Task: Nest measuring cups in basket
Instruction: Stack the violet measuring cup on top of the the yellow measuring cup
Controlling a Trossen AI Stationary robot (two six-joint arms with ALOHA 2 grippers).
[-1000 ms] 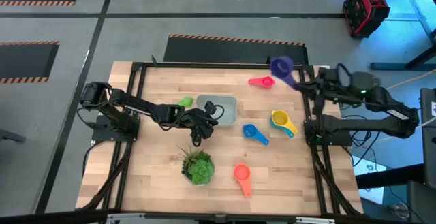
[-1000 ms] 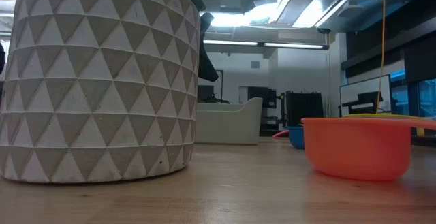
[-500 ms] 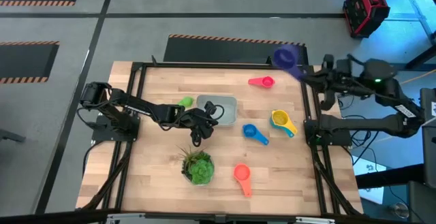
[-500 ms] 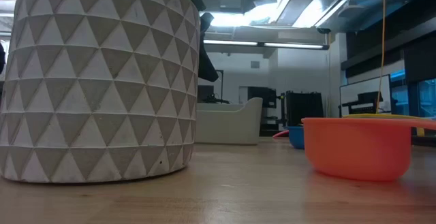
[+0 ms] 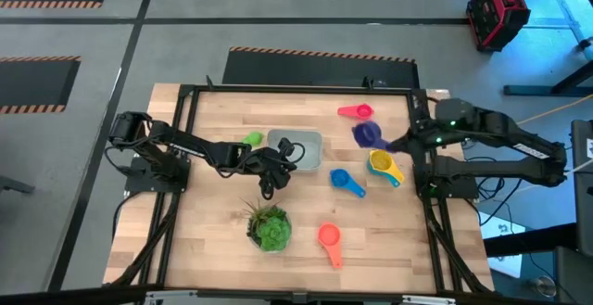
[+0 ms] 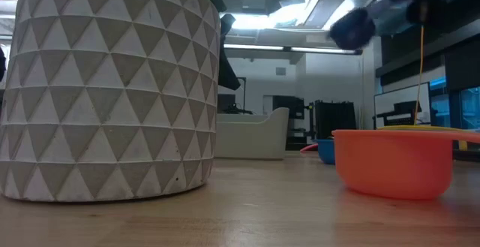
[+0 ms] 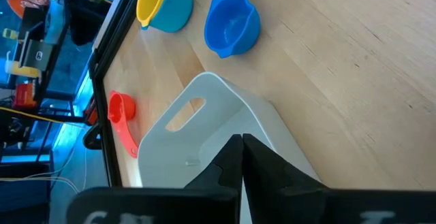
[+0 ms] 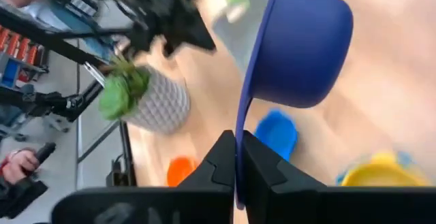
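Fingers (image 8: 240,157) pinch smooth purple plastic cup's (image 8: 300,47) flat handle.

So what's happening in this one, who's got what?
The right gripper is shut on the handle of the purple cup, holding it in the air above the table, between the pink cup and the yellow cup. The left gripper is shut and empty above the basket. The blue cup and orange cup lie loose on the wood, and a green cup sits beside the left arm.
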